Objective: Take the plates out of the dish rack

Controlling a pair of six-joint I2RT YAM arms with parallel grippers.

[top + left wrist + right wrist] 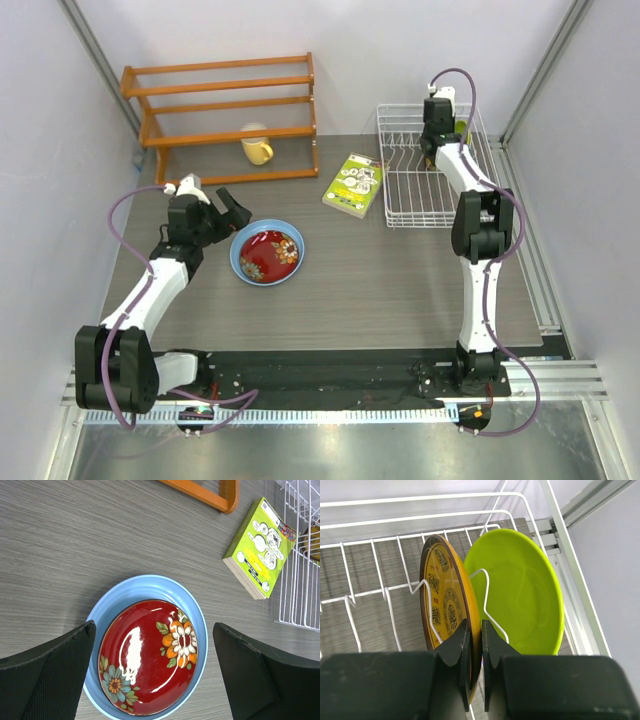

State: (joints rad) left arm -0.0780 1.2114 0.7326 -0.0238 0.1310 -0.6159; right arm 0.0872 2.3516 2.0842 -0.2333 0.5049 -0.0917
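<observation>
Pinching the round amber dark-rimmed plate point(445, 595) in the white wire dish rack point(420, 517), right gripper point(475, 652) must lift straight, missing the lime-green plate point(525, 590) at three o'clock; left gripper point(154, 640) spread wide.

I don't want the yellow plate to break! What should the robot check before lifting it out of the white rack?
1. Right tool shut on the rim of the amber plate: ok.
2. Amber plate upright between the dish rack prongs: ok.
3. Lime green plate apart from it: cannot tell.
4. Landing spot free: the left tool hangs open over the red plate lying in the blue plate: probably not ok.
</observation>
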